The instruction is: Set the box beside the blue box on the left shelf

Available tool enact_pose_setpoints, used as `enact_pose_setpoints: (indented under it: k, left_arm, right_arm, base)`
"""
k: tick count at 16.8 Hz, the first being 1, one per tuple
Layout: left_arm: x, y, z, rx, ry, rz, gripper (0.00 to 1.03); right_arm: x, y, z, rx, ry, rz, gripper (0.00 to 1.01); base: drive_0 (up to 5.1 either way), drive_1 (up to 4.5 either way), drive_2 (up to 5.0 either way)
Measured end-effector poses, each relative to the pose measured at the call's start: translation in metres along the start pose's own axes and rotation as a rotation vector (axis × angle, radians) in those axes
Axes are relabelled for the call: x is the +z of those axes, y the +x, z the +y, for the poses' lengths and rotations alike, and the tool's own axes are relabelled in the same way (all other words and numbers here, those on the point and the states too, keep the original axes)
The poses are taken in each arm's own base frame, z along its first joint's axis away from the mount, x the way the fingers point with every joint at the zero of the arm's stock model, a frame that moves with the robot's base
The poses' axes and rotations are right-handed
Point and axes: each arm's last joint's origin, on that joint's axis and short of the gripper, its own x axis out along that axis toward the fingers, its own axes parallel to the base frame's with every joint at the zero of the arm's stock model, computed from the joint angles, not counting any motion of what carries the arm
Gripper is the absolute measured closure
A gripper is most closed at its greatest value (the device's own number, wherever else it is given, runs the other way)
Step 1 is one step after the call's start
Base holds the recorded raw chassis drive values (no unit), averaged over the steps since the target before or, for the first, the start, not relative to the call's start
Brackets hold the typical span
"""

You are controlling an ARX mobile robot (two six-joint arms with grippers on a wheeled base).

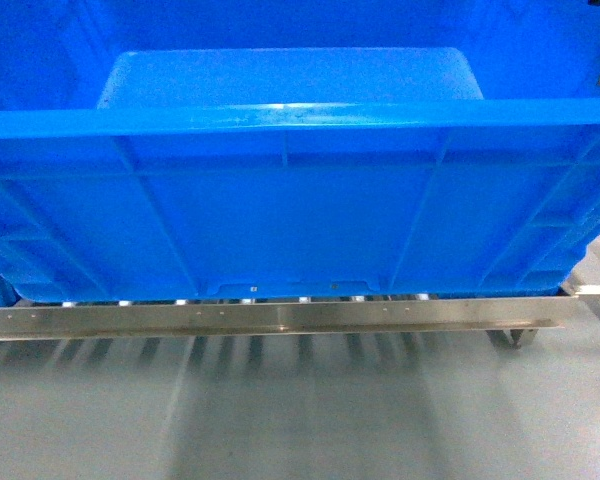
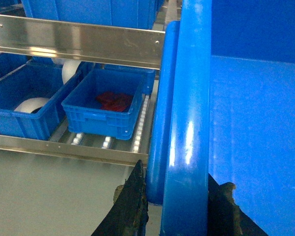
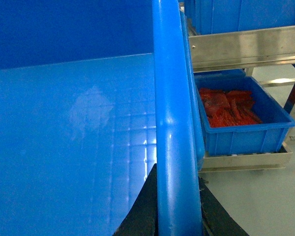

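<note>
The box (image 1: 280, 210), a large bright-blue ribbed crate with nothing in it, fills the head view. Its base is over the roller tracks just behind the left shelf's steel front rail (image 1: 280, 318). My left gripper (image 2: 179, 196) is shut on the box's left rim (image 2: 187, 123), one finger (image 2: 135, 201) outside and one inside. My right gripper (image 3: 177, 199) is shut on the right rim (image 3: 172, 108) in the same way. A smaller blue box (image 2: 105, 105) with red pieces inside sits on the white rollers (image 2: 140, 123), close to the left of the crate.
Further left on the rack are blue bins with white rolls (image 2: 24, 105). A steel upper rail (image 2: 73, 42) carries more blue bins. To the right of the crate is a blue bin of red pieces (image 3: 241, 118) on a low steel frame. Grey floor (image 1: 300, 410) lies in front.
</note>
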Motion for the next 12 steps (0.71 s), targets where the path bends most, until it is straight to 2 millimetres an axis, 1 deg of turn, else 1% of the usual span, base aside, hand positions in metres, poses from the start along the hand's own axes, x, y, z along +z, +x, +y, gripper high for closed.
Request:
enact_pose_setpoints:
  k: [12]
  left_arm:
    - [0.0, 0.0, 0.0, 0.0, 0.0, 0.0, 0.85]
  right_arm:
    - [0.0, 0.0, 0.0, -0.002, 0.0, 0.0, 0.94]
  base:
    - [0.0, 0.0, 0.0]
